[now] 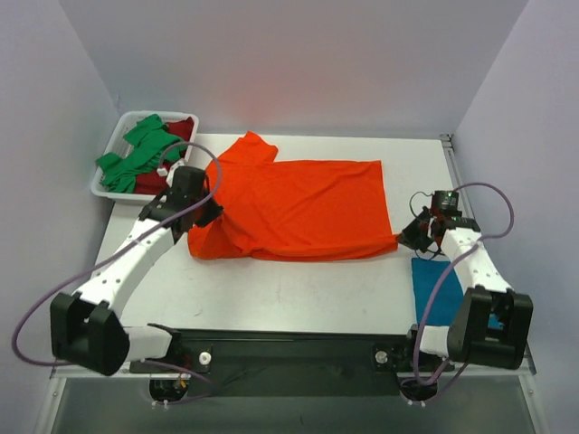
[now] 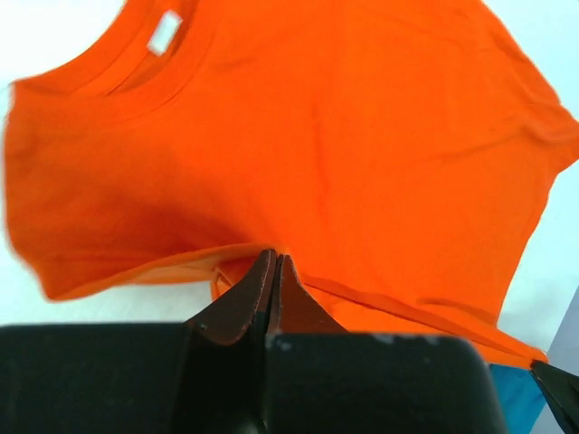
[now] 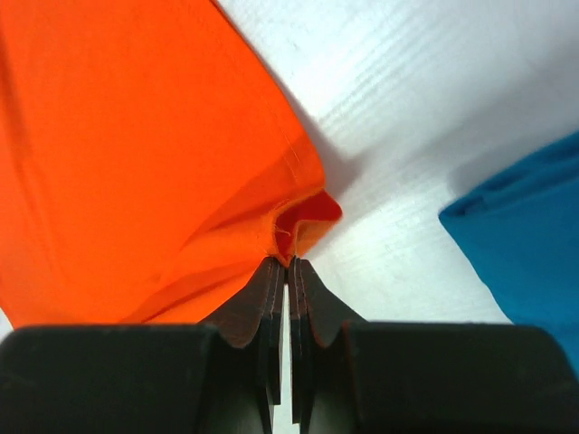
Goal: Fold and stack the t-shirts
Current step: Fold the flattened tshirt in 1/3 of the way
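Observation:
The orange t-shirt (image 1: 298, 206) lies spread across the middle of the table, collar to the left. My left gripper (image 1: 210, 213) is shut on its near left edge (image 2: 262, 258). My right gripper (image 1: 409, 237) is shut on its near right corner (image 3: 298, 226). The shirt fills the left wrist view (image 2: 298, 136) and the left of the right wrist view (image 3: 136, 154). A folded teal blue t-shirt (image 1: 436, 289) lies at the near right, also in the right wrist view (image 3: 525, 235). A green t-shirt (image 1: 140, 149) and a dark red t-shirt (image 1: 176, 136) lie crumpled in the tray.
The white plastic tray (image 1: 102, 185) stands at the far left corner of the table. The table's right edge (image 1: 457, 176) runs close behind my right arm. Grey walls close in the back and both sides.

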### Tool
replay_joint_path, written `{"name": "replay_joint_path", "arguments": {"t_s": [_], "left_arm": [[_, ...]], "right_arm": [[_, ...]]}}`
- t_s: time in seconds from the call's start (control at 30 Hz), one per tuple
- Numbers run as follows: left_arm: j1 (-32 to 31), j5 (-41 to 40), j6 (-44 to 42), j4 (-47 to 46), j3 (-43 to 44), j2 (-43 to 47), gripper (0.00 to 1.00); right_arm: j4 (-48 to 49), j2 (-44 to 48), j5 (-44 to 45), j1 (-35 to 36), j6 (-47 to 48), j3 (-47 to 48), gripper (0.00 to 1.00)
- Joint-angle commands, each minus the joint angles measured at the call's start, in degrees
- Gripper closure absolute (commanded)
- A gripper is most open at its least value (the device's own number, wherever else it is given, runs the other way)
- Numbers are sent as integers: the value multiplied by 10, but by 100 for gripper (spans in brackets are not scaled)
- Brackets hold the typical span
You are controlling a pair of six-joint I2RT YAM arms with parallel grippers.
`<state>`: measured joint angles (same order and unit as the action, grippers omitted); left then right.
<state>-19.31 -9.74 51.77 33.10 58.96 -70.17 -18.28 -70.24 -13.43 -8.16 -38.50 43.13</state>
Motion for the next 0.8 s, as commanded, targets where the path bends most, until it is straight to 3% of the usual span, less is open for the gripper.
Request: {"name": "replay_joint_path", "arguments": {"t_s": [0.0, 0.3, 0.77], "left_arm": [[9, 31, -21, -99, 71, -74, 100], [33, 32, -29, -94, 216, -232, 100], [86, 60, -44, -94, 280, -305, 100]], "right_arm": [[4, -64, -1, 3, 4, 60, 100], [7, -220, -38, 3, 0, 195, 100], [27, -302, -30, 3, -1, 259, 100]]}}
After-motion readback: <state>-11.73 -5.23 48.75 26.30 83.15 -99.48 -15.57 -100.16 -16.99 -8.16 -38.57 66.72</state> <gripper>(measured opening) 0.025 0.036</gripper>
